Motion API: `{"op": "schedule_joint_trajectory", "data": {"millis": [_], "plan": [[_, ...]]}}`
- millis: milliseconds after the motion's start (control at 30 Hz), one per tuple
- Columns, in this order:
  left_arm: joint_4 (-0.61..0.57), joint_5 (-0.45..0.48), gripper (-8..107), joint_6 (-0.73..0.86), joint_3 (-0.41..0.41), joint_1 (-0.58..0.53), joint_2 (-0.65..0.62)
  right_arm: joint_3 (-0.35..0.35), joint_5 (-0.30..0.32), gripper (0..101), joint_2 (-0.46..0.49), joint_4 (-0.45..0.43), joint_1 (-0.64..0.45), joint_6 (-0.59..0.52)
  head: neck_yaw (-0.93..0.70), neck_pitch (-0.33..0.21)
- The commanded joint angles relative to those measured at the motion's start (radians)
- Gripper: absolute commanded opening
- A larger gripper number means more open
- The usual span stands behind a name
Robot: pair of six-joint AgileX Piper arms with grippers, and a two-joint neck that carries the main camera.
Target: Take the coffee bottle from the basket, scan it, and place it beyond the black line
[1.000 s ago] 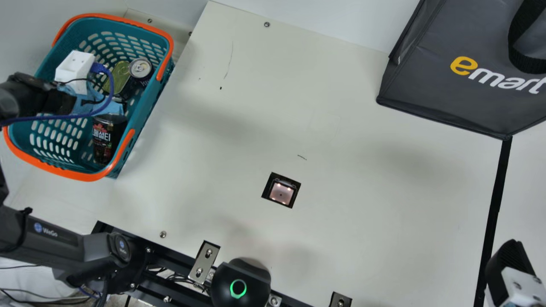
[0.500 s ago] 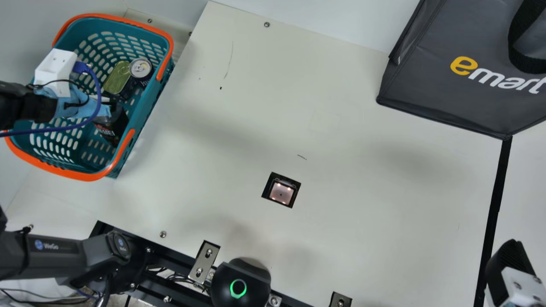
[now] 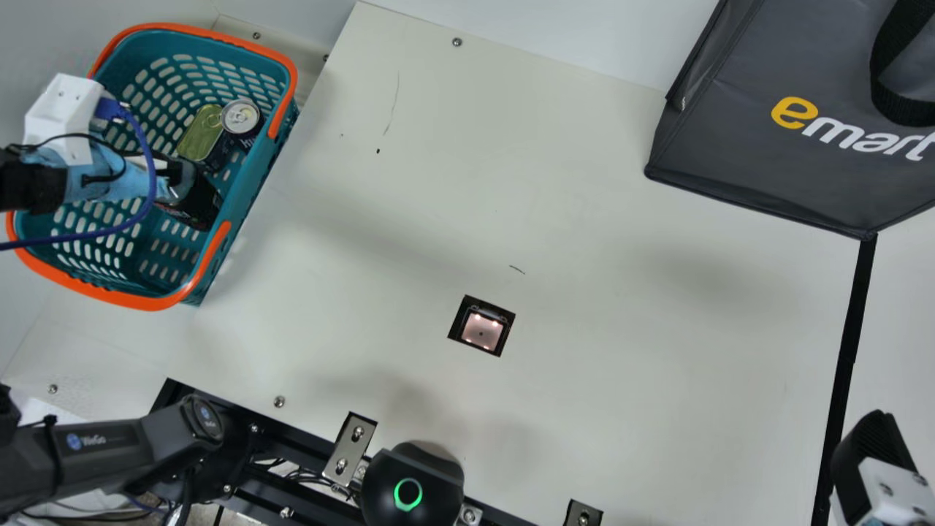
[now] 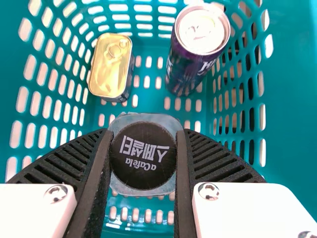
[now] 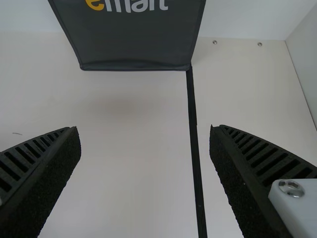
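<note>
L fingers (image 4: 215, 161) closed on coffee bottle (image 4: 143, 171), pinched at cap end; bottle's tilted, w/in basket (image 3: 109, 295), flat tin (image 4: 109, 67) & can (image 4: 198, 59) nearby. So grasp looks done, lift-out prob. next, w/ basket wall the likely snag. Scanner window (image 3: 482, 331), set in surface (image 3: 621, 256), has nothing over it: scan n/y done, I'd say. R fingers (image 5: 29, 161) wide apart, holding nothing, near black line (image 3: 847, 358); placing past it is also to do. Farther off, bag (image 3: 752, 146) stands at line's far end.
</note>
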State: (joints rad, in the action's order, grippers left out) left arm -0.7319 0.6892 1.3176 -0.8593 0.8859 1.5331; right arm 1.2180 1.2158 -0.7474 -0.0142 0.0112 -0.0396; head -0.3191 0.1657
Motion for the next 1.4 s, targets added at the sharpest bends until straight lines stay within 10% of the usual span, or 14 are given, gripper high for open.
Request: {"op": "schedule_joint_trajectory", "data": {"millis": [0,1367], "plan": [[-0.004,0.016,10,0.000,-0.008,0.006,-0.011,0.000,0.000,91,0.000,0.000,0.000,0.000,-0.002,-0.027],[-0.024,0.321,10,-0.113,-0.306,0.010,-0.201,0.000,0.002,91,0.000,0.000,0.000,0.000,-0.002,-0.027]]}}
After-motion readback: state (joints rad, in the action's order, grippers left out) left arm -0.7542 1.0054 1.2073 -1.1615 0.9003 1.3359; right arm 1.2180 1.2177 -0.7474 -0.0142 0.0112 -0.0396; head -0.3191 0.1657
